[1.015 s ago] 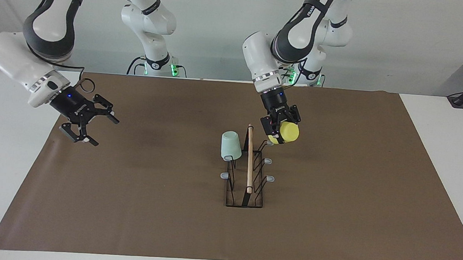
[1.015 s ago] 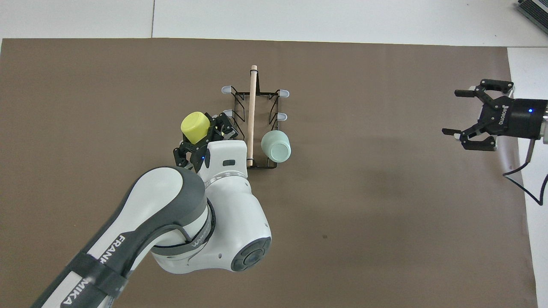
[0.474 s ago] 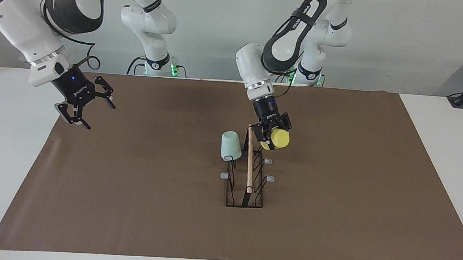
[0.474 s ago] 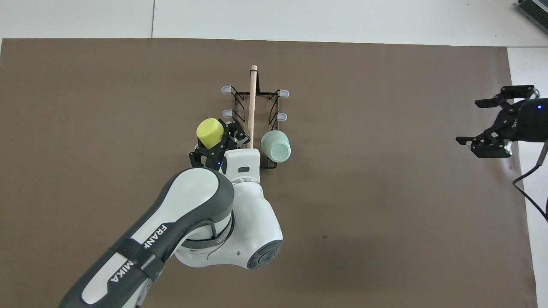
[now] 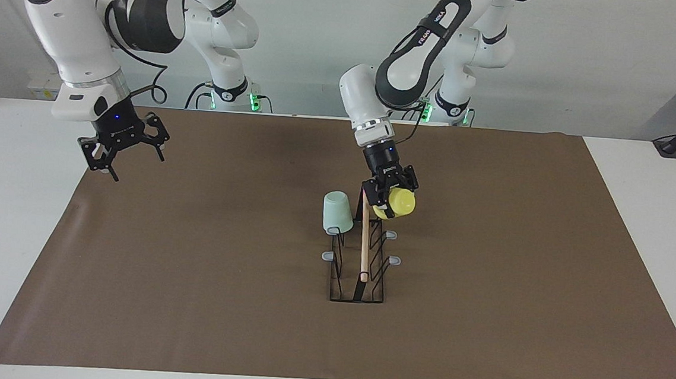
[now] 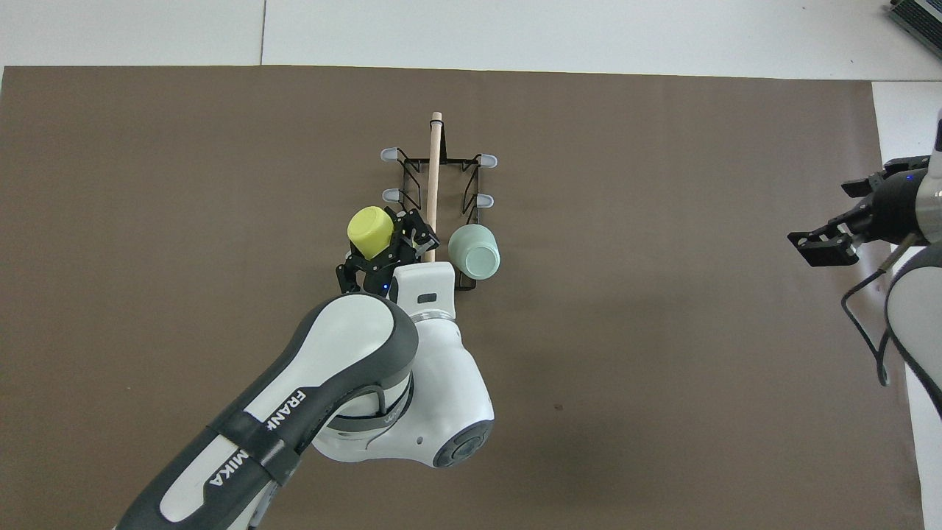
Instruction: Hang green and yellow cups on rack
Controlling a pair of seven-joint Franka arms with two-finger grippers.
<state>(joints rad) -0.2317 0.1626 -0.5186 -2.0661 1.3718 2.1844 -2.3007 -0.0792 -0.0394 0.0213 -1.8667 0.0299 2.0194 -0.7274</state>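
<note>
The right gripper hangs in the air over the edge of the brown mat at the right arm's end of the counter; this arm waits, its jaws spread wide and holding nothing. In the overhead view it shows at the mat's edge.

The left gripper is over the end of the rack that lies nearest the robots, on the side toward the left arm's end of the counter. Its jaws are closed on the yellow cup, which is held tilted, base pointing up and away from the rod. From above, the yellow cup sits just beside the rod, with the left gripper at its rim end. Whether the cup touches a prong I cannot tell.

The green cup hangs upside down on the rack's nearest prong on the side toward the right arm's end, across the rod from the yellow cup; from above it shows base up.

Farther from the robots, the rack stretches lengthwise away from them near the middle of the mat, and its four remaining grey-tipped prongs stand bare, two on each side.
</note>
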